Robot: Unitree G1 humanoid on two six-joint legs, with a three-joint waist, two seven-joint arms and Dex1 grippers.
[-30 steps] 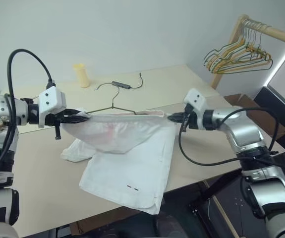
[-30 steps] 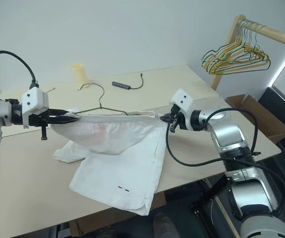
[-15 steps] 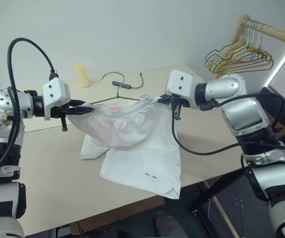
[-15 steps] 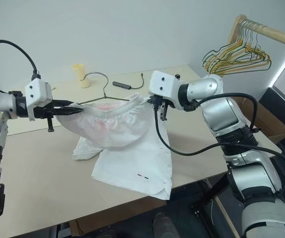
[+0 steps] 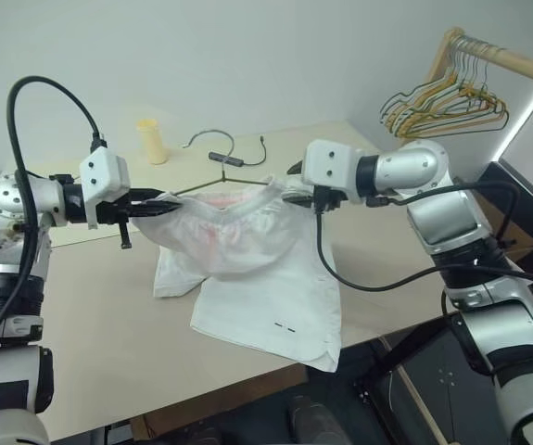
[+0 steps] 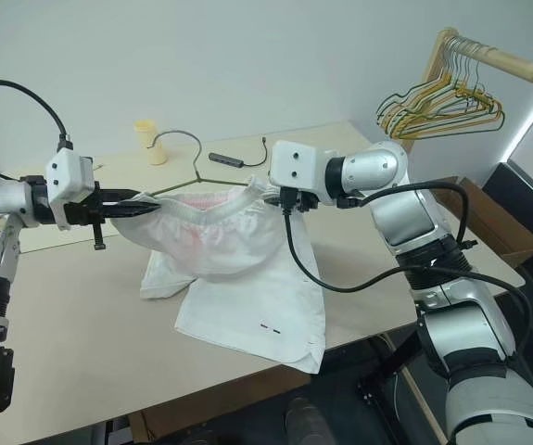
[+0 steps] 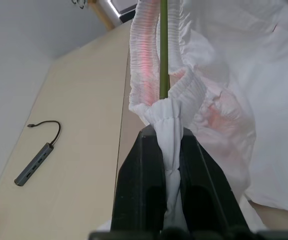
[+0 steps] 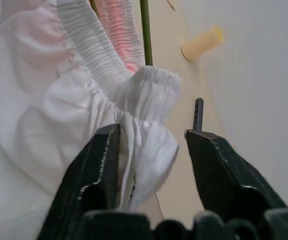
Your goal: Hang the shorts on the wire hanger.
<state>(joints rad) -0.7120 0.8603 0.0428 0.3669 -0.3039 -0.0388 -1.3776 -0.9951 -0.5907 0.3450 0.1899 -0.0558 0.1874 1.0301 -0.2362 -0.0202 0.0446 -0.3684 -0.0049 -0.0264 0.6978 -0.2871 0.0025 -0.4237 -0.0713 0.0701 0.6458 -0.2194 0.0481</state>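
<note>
- The shorts (image 5: 247,269) hang over the table (image 5: 90,352), waistband stretched along the wire hanger (image 7: 163,50).
- The left gripper (image 7: 170,165) is clamped on one waistband end.
- The right gripper (image 8: 151,145) has its jaws apart, the other waistband end lying loose between them.

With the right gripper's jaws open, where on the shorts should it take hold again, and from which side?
Probably the bunched end of the elastic waistband, coming in from the robot's right along the band. On the shorts that end lies between the right gripper's spread fingers, beside the wire hanger. The left gripper clamps the opposite end, keeping the waistband stretched.
</note>
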